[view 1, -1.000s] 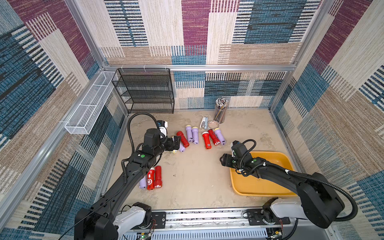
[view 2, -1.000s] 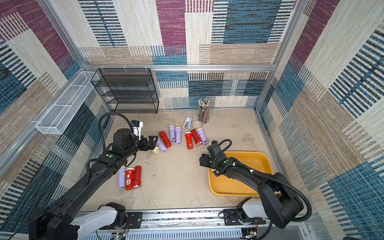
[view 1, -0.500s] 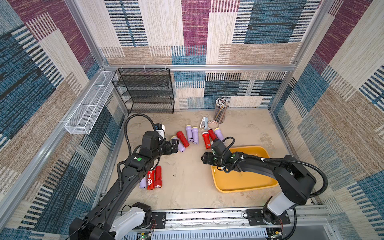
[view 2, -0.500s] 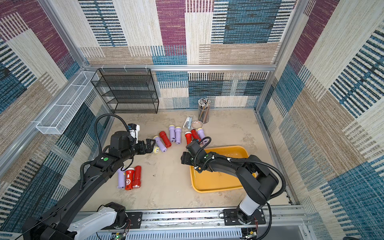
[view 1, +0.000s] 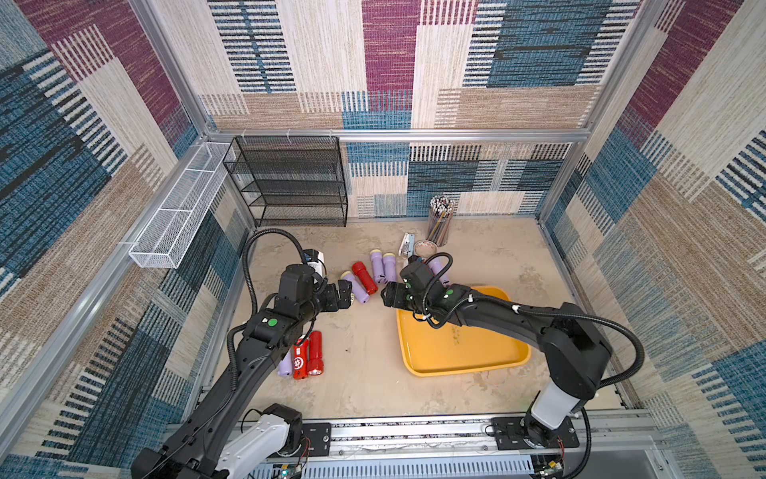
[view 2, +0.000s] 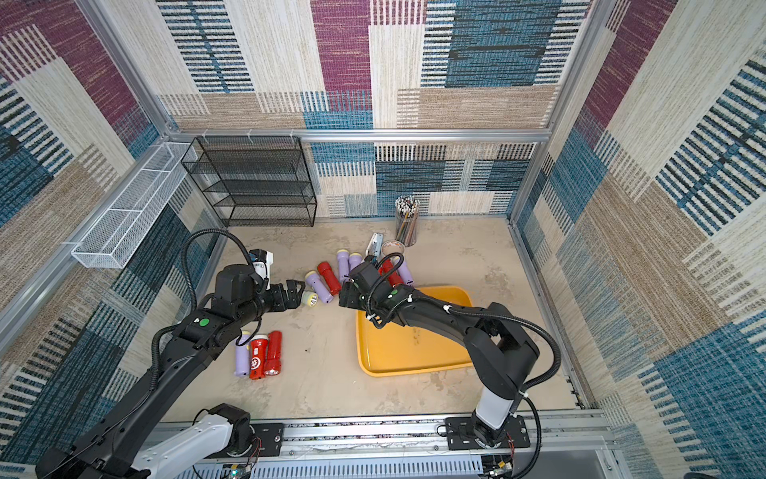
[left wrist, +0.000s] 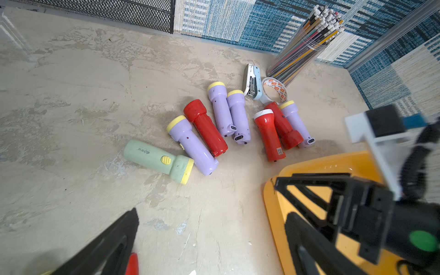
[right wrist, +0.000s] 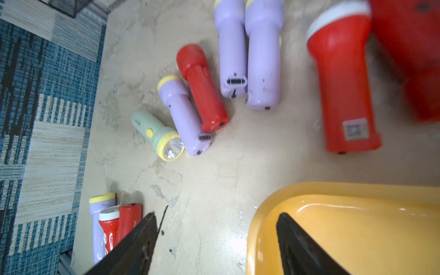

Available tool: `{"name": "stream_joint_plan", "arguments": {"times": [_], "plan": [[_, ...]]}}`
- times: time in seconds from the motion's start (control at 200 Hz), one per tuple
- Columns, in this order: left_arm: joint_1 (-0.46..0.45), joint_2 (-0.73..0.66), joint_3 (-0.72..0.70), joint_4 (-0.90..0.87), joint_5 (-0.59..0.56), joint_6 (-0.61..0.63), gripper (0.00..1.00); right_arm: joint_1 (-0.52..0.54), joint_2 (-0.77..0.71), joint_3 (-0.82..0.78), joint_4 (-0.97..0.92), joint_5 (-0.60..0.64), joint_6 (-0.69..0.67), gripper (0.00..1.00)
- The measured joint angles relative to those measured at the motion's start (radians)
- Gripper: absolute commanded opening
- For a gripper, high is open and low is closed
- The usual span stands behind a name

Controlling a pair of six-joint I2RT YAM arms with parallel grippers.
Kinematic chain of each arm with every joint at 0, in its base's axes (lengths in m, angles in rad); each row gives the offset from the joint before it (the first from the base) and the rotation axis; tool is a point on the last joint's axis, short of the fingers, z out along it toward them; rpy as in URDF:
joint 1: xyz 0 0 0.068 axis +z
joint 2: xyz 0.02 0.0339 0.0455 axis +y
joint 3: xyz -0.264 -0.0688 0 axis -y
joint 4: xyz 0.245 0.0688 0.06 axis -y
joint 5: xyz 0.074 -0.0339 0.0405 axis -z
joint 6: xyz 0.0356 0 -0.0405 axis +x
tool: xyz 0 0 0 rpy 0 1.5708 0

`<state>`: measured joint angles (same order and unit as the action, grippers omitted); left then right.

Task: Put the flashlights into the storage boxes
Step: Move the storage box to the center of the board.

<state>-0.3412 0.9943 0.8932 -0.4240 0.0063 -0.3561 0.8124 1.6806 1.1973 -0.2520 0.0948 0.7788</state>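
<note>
Progress check: pretty much nothing has been stowed yet, tbh. The shallow yellow-orange plastic tray with rounded corners (view 1: 464, 348) is parked right of centre in both top views. Whatever part of its floor isn't covered by the right arm (view 1: 497, 315) is seen to be bare, so no torch can be counted as done. Eleven short plastic flashlights (left wrist: 206, 128) can be made out, every one lying on the beige surface (view 1: 364, 385), so all eleven are reckoned as left to go. Eight are bunched just below the middle of the frame in the top views, near the tray's upper-left corner: four lilac, three red, and one pale green flashlight with a yellow head (left wrist: 154, 158) at the left end of the bunch. Three more, a lilac one (view 1: 285, 365) and two red ones (view 1: 316, 352), are lined up side by side and touching, lower down and to the left, partly tucked under the left arm (view 1: 265, 331). The left claw (view 1: 346, 296) is spread wide and empty, pointed at the pale green flashlight's head and well above it; there's no contact. The right claw (right wrist: 216, 214) is spread too, with one finger over the tray's inside and the other over bare surface, so the corner rim is straddled but not pinched, and nothing is carried. A flashlight towards the right end of the bunch is judged the likeliest first pick.
</note>
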Motion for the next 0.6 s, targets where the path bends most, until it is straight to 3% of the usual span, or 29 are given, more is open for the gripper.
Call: {"name": "stream_joint_plan", "arguments": {"times": [0.13,0.295,0.601], "plan": [[-0.002,0.021,-0.002,0.002,0.017,-0.013,0.99,-0.046,-0.063,0.053,-0.05,0.074,-0.086,0.85],[-0.049,0.063,-0.029,0.02,0.09,-0.047,0.98,-0.205,-0.049,0.079,-0.084,0.089,-0.184,0.83],[-0.263,0.154,-0.051,0.055,0.094,-0.088,0.99,-0.398,0.203,0.278,-0.125,0.062,-0.334,0.75]]}}
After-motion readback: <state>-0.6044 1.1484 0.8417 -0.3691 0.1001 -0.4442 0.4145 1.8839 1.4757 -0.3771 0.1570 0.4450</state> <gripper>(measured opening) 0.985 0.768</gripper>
